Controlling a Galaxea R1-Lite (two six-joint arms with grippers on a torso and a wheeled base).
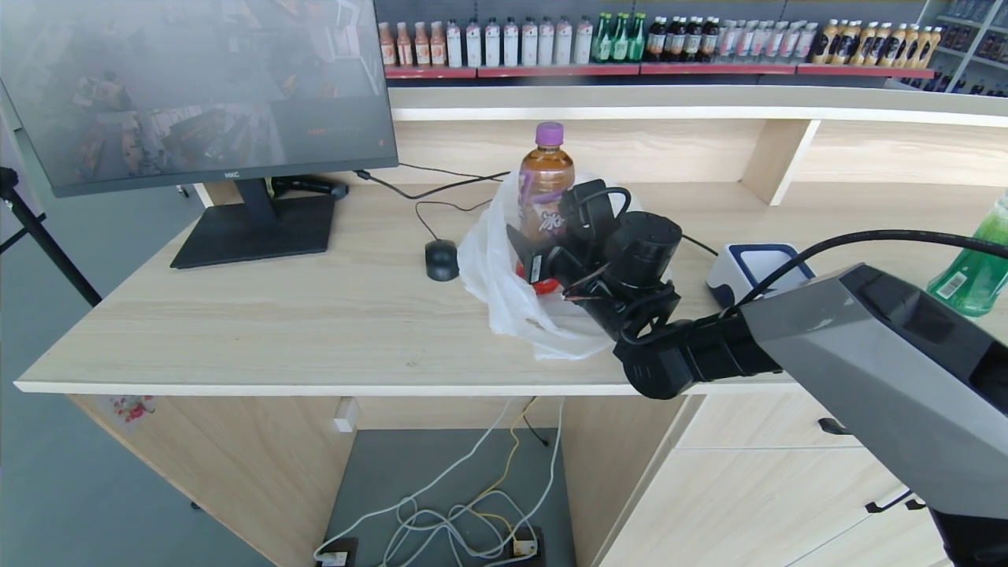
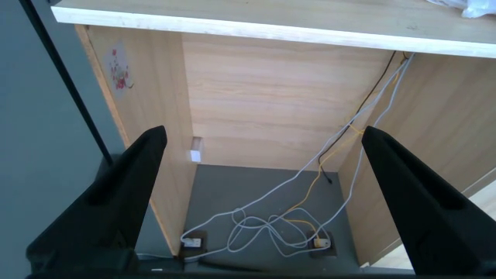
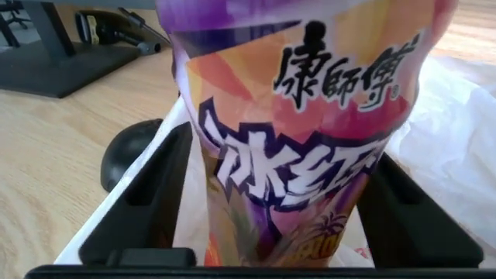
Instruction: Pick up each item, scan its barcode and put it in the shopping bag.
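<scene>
A tea bottle (image 1: 545, 185) with a purple cap and a purple and orange label (image 3: 302, 132) stands upright, its lower part down inside the mouth of the white plastic shopping bag (image 1: 504, 299) in the middle of the counter. My right gripper (image 1: 551, 248) is opening around the bottle's body, one finger (image 3: 143, 201) on each side. Something red (image 1: 543, 286) lies in the bag under the bottle. My left gripper (image 2: 263, 178) hangs open and empty in front of the counter's front edge, facing the cables on the floor.
A white barcode scanner box (image 1: 757, 268) sits right of the bag, with a green bottle (image 1: 976, 268) at the far right. A black mouse (image 1: 442, 259) lies left of the bag, and a monitor (image 1: 197, 87) stands at the back left.
</scene>
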